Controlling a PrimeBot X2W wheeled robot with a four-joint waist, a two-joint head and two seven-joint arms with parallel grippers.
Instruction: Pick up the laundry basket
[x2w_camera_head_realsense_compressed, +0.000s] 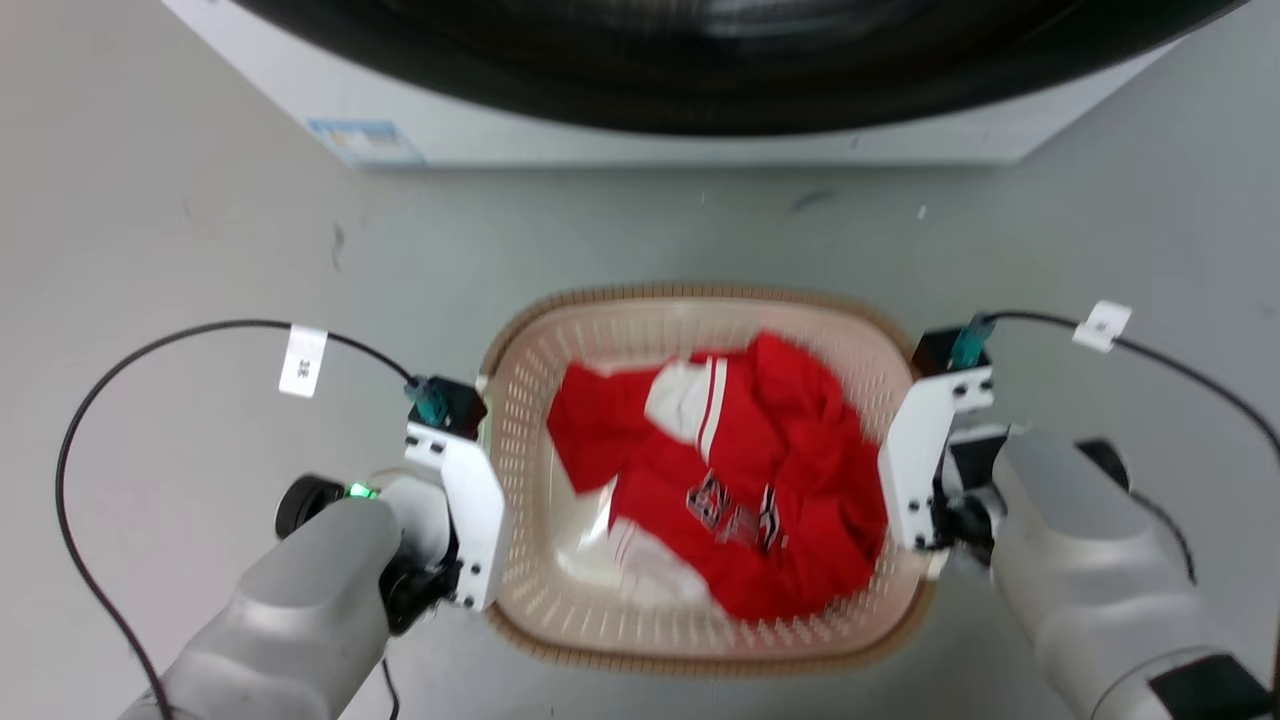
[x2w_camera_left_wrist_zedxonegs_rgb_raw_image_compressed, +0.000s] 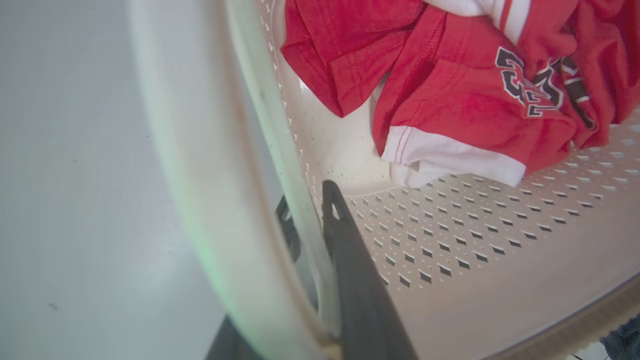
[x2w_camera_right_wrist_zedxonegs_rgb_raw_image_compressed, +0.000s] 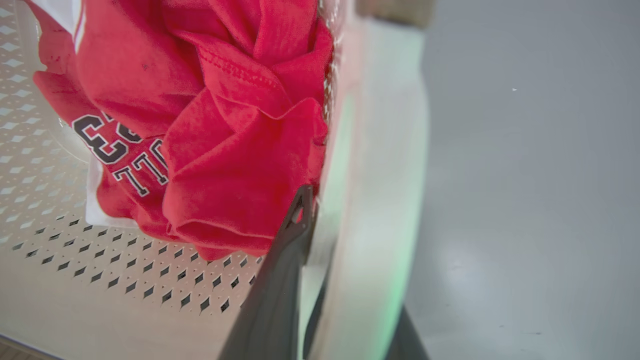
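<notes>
The laundry basket (x2w_camera_head_realsense_compressed: 700, 305) is coming up off the floor (x2w_camera_head_realsense_compressed: 150, 250) by the washer (x2w_camera_head_realsense_compressed: 600, 148). The left claw (x2w_camera_left_wrist_zedxonegs_rgb_raw_image_compressed: 310, 207) and right claw (x2w_camera_right_wrist_zedxonegs_rgb_raw_image_compressed: 311, 212) each look clamped over a side wall. With the grip made, now comes an even, level lift.

**Non-task items observed**

Red garment (x2w_camera_head_realsense_compressed: 740, 480), crumpled, white trim and dark lettering (text unreadable). White washing machine (x2w_camera_head_realsense_compressed: 560, 135) at top of head view, dark door, blue label (x2w_camera_head_realsense_compressed: 365, 140) near its left corner. Grey floor (x2w_camera_head_realsense_compressed: 150, 250), small scuff (x2w_camera_head_realsense_compressed: 337, 243).
</notes>
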